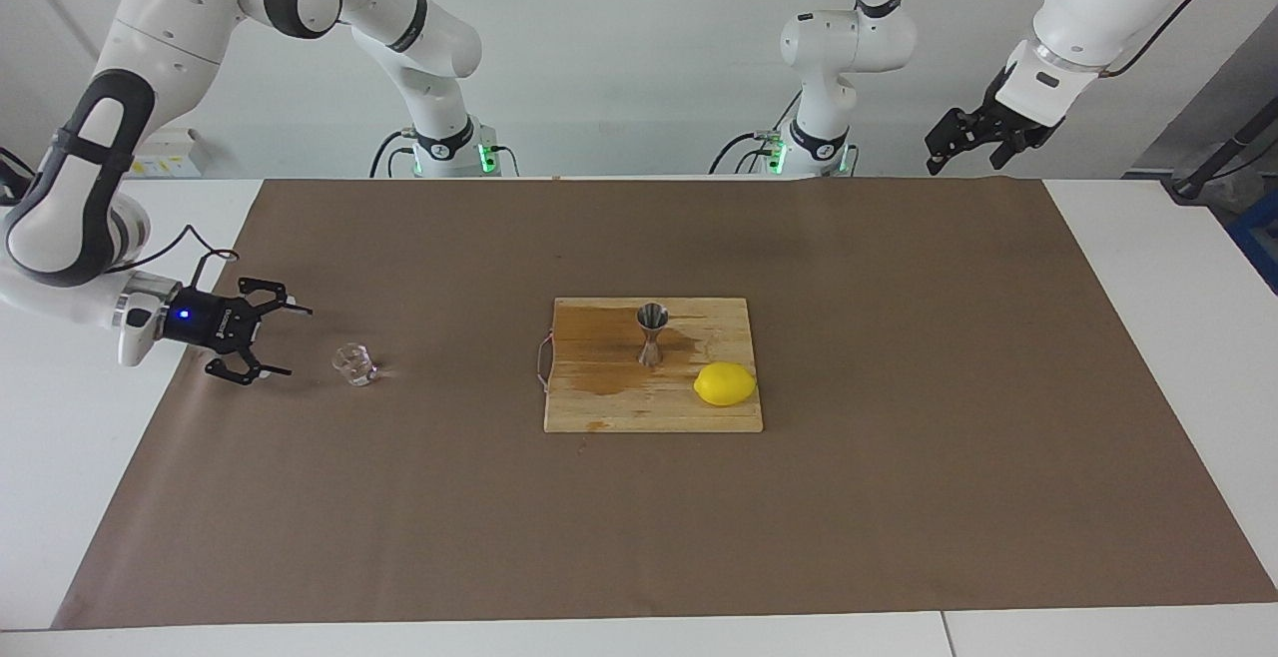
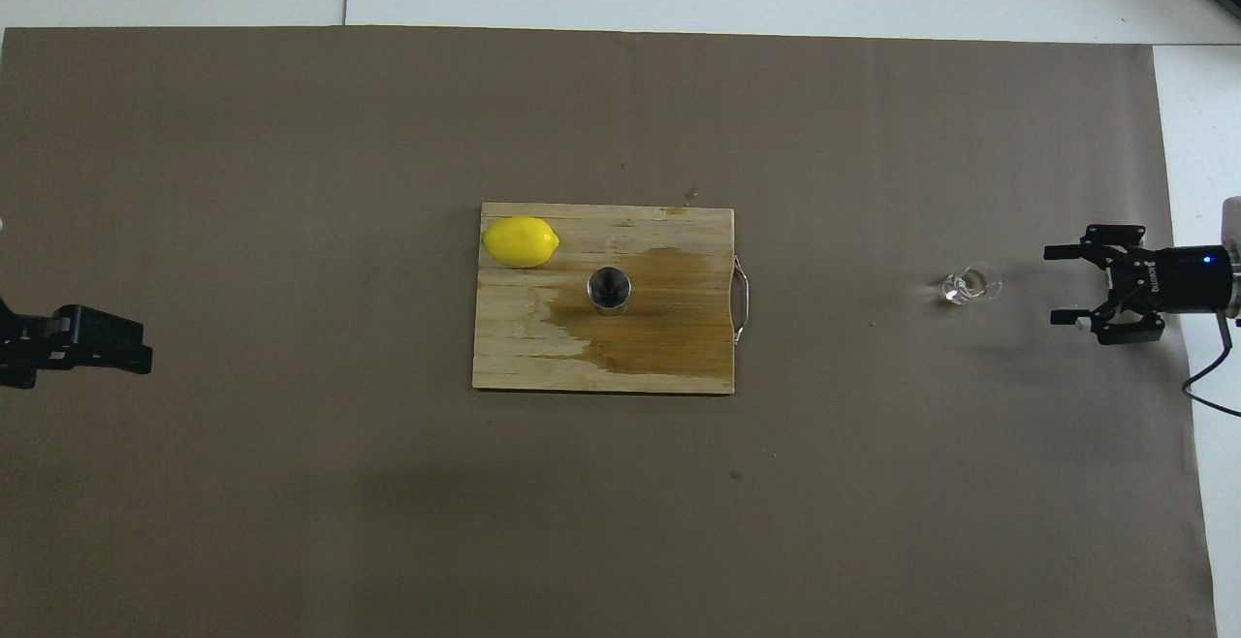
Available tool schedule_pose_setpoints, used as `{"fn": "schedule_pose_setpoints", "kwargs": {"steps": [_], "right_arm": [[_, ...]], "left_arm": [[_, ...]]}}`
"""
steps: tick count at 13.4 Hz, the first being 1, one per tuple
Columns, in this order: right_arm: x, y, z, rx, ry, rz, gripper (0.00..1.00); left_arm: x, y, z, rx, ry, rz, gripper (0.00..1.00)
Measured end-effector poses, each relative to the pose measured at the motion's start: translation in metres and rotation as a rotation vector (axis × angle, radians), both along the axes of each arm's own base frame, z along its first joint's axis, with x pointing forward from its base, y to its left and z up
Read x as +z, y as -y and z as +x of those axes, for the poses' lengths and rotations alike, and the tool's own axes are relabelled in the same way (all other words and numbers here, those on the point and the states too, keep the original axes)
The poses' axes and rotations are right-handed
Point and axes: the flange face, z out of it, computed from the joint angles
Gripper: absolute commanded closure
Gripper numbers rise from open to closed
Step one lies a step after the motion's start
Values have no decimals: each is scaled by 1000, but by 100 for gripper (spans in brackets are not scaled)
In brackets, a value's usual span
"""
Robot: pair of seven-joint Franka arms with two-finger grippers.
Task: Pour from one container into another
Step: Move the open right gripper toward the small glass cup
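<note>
The right gripper (image 1: pixel 285 340), jaws apart, sits just beside the glass cup (image 1: pixel 353 364) near the surface's edge, while the left gripper (image 1: pixel 973 153), jaws apart, waits raised; the jigger (image 1: pixel 652 333) stands on the board (image 1: pixel 649 407).

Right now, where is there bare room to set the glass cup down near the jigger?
Best patch: the brown mat between the glass cup and the cutting board. On the board, the jigger and lemon crowd one corner. The right gripper is open beside the cup; the left gripper waits, raised.
</note>
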Motion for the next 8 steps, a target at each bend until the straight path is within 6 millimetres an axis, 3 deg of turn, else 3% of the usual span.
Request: {"fn": "schedule_pose_setpoints", "kwargs": {"steps": [8], "right_arm": [[-31, -21, 11, 59, 92, 15, 0]], "left_arm": [[-10, 6, 14, -18, -35, 4, 0]]}}
